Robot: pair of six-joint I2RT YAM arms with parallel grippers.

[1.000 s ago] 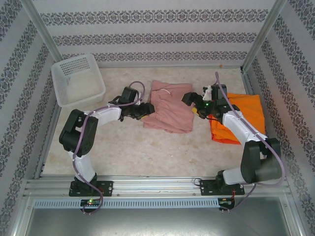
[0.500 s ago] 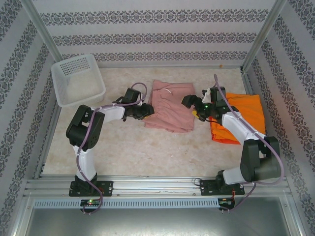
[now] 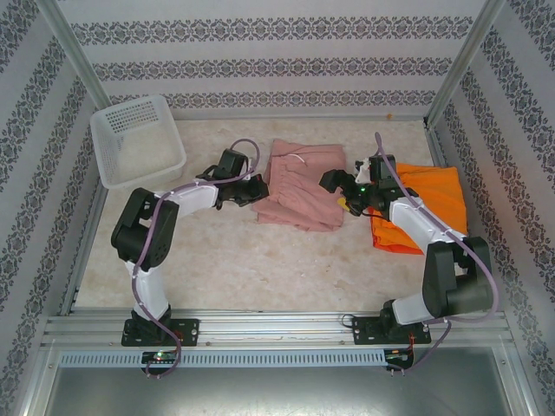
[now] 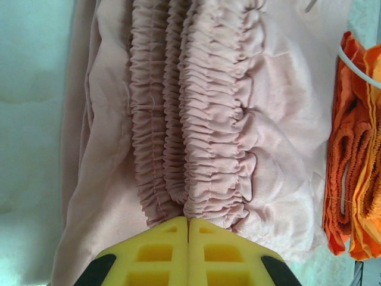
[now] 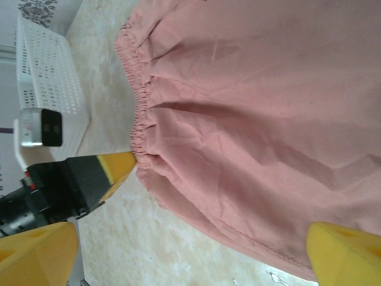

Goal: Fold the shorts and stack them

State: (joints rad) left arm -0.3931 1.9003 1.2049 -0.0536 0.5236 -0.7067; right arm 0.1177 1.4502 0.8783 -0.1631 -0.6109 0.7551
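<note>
While I look down from the top camera, pink shorts [image 3: 299,195]: lying mid-table between the two arms, a bit of white drawstring [image 3: 299,159] showing toward the far end.
Top, left gripper [image 3: 258,189]: at the cloth's left edge and touching it; I can't read the jaws from up here.
Top, right gripper [image 3: 336,192]: spread wide at the right edge of the pink cloth, holding nothing that I can see.
Top, orange pile [image 3: 425,204]: folded, by the right wall, just beside the pink pair; a redder layer shows at its near edge, so I take it for two pairs already stacked.
Top, basket [image 3: 139,139]: far left corner, well apart from the work.
Left wrist, yellow pads: pressed together, with the gathered waistband [image 4: 196,119] pinched right at their tips.
Left wrist, neighbours: orange folds at the right of frame, apart from the pink.
Right wrist, fingers [image 5: 342,253]: wide apart, one low at each side of frame, pink fabric beyond them; gripping nothing.
Right wrist, far side: the left arm's yellow tip sits clamped on the elastic edge, the basket behind it.
Step in hand: I judge this is the set-up for folding the last pair; the left has its hold, the right has none yet.
Next move calls for: I'd lower the right jaws onto the cloth edge beneath them and close before any lift, since a one-sided pull would likely drag and bunch the fabric.
After that: fold it over, then carry it onto the orange pile.
</note>
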